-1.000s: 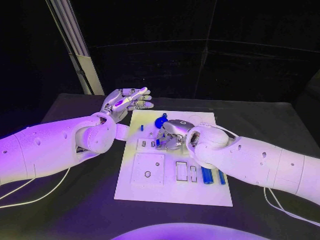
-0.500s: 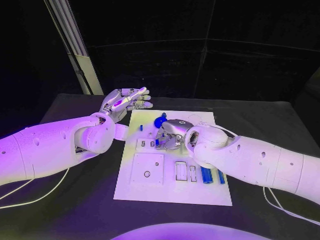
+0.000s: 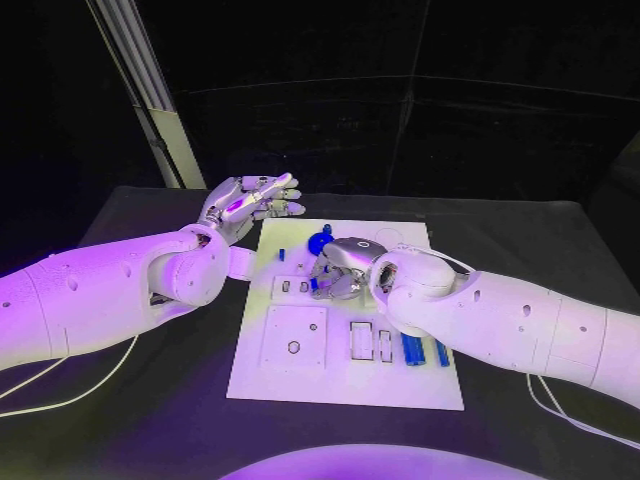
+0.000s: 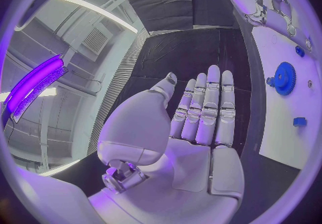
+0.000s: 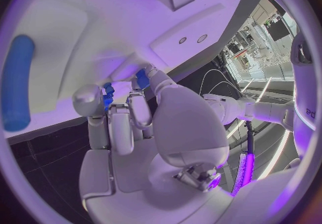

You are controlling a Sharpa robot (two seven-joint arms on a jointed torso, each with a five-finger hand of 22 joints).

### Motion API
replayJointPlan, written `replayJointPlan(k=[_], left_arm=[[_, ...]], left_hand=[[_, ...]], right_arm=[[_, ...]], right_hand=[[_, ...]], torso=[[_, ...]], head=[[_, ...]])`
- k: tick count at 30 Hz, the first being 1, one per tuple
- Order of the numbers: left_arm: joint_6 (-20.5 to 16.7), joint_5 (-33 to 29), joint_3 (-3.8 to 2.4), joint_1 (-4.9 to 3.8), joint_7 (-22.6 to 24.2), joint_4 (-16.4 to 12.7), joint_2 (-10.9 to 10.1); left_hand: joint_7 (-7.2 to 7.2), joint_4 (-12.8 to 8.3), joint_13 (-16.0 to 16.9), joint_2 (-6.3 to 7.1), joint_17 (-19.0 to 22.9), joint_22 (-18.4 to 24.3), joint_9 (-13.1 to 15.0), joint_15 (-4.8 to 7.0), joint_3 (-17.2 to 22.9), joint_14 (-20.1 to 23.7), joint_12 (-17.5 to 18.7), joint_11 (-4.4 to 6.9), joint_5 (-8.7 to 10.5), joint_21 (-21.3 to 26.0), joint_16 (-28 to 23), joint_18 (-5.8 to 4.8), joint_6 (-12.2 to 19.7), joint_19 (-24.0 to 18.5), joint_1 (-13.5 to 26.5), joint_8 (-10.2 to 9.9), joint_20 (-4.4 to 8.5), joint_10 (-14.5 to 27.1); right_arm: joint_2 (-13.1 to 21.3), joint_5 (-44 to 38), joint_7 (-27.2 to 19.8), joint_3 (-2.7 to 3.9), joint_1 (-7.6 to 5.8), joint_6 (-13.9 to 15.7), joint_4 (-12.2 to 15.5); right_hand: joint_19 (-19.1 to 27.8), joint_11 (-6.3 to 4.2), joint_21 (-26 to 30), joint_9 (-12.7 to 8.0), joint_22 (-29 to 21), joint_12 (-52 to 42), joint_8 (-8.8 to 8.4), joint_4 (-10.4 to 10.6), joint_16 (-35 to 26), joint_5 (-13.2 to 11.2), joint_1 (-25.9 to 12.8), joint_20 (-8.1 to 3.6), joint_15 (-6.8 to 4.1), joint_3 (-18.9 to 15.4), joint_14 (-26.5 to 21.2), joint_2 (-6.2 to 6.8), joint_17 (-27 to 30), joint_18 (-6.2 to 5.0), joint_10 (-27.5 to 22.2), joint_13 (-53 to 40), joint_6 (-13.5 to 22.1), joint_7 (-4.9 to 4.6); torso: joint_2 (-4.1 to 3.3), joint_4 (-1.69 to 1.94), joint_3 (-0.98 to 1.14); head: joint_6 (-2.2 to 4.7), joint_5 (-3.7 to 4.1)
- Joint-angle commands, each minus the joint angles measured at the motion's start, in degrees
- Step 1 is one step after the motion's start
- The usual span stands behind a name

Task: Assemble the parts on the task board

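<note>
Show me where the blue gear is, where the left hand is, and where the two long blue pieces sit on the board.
blue gear (image 4: 284,77), left wrist view, on its toothed face.
left hand (image 3: 248,203), head view, middle of its palm.
long blue pieces (image 3: 414,352), head view, on the left-hand piece's middle.

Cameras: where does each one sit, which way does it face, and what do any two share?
Head view: on the head, looking down at the board; both arms show, left hand raised open, right hand over the board.
Left wrist view: behind the left hand, facing along its flat fingers, the blue gear off to the right.
Right wrist view: behind the right hand, fingers holding a small blue part over the board.
Shared: head and left wrist views both show the gear.
</note>
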State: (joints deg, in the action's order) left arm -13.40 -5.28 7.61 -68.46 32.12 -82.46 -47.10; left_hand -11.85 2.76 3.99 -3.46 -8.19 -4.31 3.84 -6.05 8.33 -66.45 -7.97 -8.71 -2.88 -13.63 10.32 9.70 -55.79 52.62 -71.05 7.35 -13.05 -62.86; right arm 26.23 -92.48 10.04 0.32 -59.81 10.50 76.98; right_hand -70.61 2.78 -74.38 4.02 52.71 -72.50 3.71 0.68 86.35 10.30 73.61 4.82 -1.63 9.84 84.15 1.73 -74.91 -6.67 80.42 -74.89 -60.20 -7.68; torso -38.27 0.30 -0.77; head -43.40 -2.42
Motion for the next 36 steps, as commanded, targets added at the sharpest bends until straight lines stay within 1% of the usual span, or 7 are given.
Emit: replayJointPlan(k=[1, 10, 22, 26, 29, 32, 36], left_arm=[[0.8, 0.0, -0.05, -0.10, 0.5, 0.0, 0.1], [0.8, 0.0, -0.05, -0.09, 0.4, 0.2, 0.2], [0.8, 0.0, -0.05, -0.09, 0.4, 0.3, 0.3], [0.9, 0.0, -0.05, -0.09, 0.4, 0.3, 0.3], [0.9, 0.0, -0.05, -0.08, 0.4, 0.3, 0.3], [0.9, 0.0, -0.05, -0.08, 0.4, 0.3, 0.3], [0.9, 0.0, -0.05, -0.08, 0.4, 0.3, 0.4]], left_hand=[[-0.30, -0.2, -0.1, 0.13, 0.0, 0.1, -0.1, -0.16, 0.2, -0.3, 0.2, -0.06, -0.28, 0.0, -0.4, 0.91, -0.3, 0.4, -0.1, 0.1, 0.05, -0.3], [-0.30, -0.2, -0.1, 0.13, 0.0, 0.1, -0.1, -0.16, 0.2, -0.3, 0.2, -0.06, -0.28, 0.0, -0.4, 0.91, -0.3, 0.4, -0.1, 0.1, 0.05, -0.3], [-0.39, -0.3, -0.1, 0.14, 0.0, 0.1, -0.1, -0.21, 0.3, -0.3, 0.5, -0.14, -0.28, 0.0, -0.5, 0.90, -0.2, 0.4, -0.1, -0.1, 0.02, -0.3], [-0.39, -0.3, -0.1, 0.14, 0.0, 0.1, -0.1, -0.21, 0.3, -0.3, 0.5, -0.14, -0.28, 0.0, -0.5, 0.90, -0.2, 0.4, -0.1, -0.1, 0.02, -0.3], [-0.39, -0.3, -0.1, 0.14, 0.0, 0.1, -0.1, -0.21, 0.3, -0.3, 0.5, -0.14, -0.28, 0.0, -0.5, 0.90, -0.2, 0.4, -0.1, -0.1, 0.02, -0.3], [-0.39, -0.3, -0.1, 0.14, 0.0, 0.1, -0.1, -0.21, 0.3, -0.3, 0.5, -0.14, -0.28, 0.0, -0.5, 0.90, -0.2, 0.4, -0.1, -0.1, 0.02, -0.3], [-0.39, -0.3, -0.1, 0.14, 0.0, 0.1, -0.1, -0.21, 0.3, -0.3, 0.5, -0.14, -0.28, 0.0, -0.5, 0.90, -0.2, 0.4, -0.1, -0.1, 0.02, -0.3]], right_arm=[[0.2, -1.5, 1.6, -0.48, 0.61, -2.2, -0.4], [0.3, -1.8, 1.5, -0.50, 0.72, -1.6, -0.4], [0.4, -2.0, 1.6, -0.51, 0.74, -1.7, -0.5], [0.4, -2.1, 1.6, -0.51, 0.75, -1.4, -0.5], [0.4, -2.1, 1.4, -0.51, 0.75, -0.9, -0.4], [0.5, -2.1, 1.2, -0.51, 0.76, -0.4, -0.4], [0.5, -2.1, 1.0, -0.51, 0.76, 0.1, -0.3]], right_hand=[[0.4, 0.09, 0.2, 0.0, -0.1, 0.3, 0.02, -0.2, -0.2, -0.3, -0.1, 0.18, 0.37, -0.2, 4.3, 0.56, -7.9, -0.25, -0.5, 0.2, 0.1, -0.19], [0.5, 0.11, 0.3, 0.0, -0.2, 0.4, 0.01, -0.2, -0.2, -0.4, -0.1, 0.19, 0.39, -0.3, 4.2, 0.66, -7.8, -0.27, -0.6, 0.3, 0.2, -0.21], [0.7, 0.19, 0.5, 0.0, -0.7, 1.3, 0.01, -0.1, -0.3, -0.8, -0.5, 0.26, 0.46, -0.6, 4.2, 1.20, -7.6, -0.34, -1.2, 1.1, 0.5, -0.27], [1.0, 0.27, 0.8, -0.1, -1.2, 2.1, -0.07, 0.0, -0.5, -1.0, -0.7, 0.31, 0.52, -0.8, 4.1, 1.51, -7.3, -0.43, -1.7, 1.7, 1.1, -0.36], [1.2, 0.39, 1.1, -0.1, -1.6, 3.0, -0.13, 0.2, -0.7, -1.1, -1.0, 0.39, 0.60, -1.0, 4.1, 1.81, -7.1, -0.48, -2.3, 2.5, 1.8, -0.48], [1.3, 0.58, 1.2, -0.2, -1.8, 3.6, -0.14, 0.5, -0.8, -1.1, -1.4, 0.51, 0.76, -1.5, 4.0, 2.29, -7.0, -0.51, -2.7, 3.0, 3.0, -0.68], [1.4, 0.67, 1.4, -0.2, -2.0, 4.2, -0.11, 0.7, -0.8, -1.1, -1.7, 0.59, 0.84, -1.9, 4.0, 2.55, -6.9, -0.54, -3.1, 3.5, 3.5, -0.78]], torso=[[-0.05, -0.01, 0.02], [-0.08, 0.03, 0.00], [-0.02, 0.01, 0.00], [-0.01, 0.01, -0.01], [0.04, 0.02, -0.05], [0.04, 0.02, -0.05], [0.05, 0.02, -0.05]], head=[[-0.07, 0.03], [-0.19, 0.14], [-0.34, 0.26], [-0.35, 0.29], [-0.41, 0.32], [-0.41, 0.32], [-0.44, 0.32]])
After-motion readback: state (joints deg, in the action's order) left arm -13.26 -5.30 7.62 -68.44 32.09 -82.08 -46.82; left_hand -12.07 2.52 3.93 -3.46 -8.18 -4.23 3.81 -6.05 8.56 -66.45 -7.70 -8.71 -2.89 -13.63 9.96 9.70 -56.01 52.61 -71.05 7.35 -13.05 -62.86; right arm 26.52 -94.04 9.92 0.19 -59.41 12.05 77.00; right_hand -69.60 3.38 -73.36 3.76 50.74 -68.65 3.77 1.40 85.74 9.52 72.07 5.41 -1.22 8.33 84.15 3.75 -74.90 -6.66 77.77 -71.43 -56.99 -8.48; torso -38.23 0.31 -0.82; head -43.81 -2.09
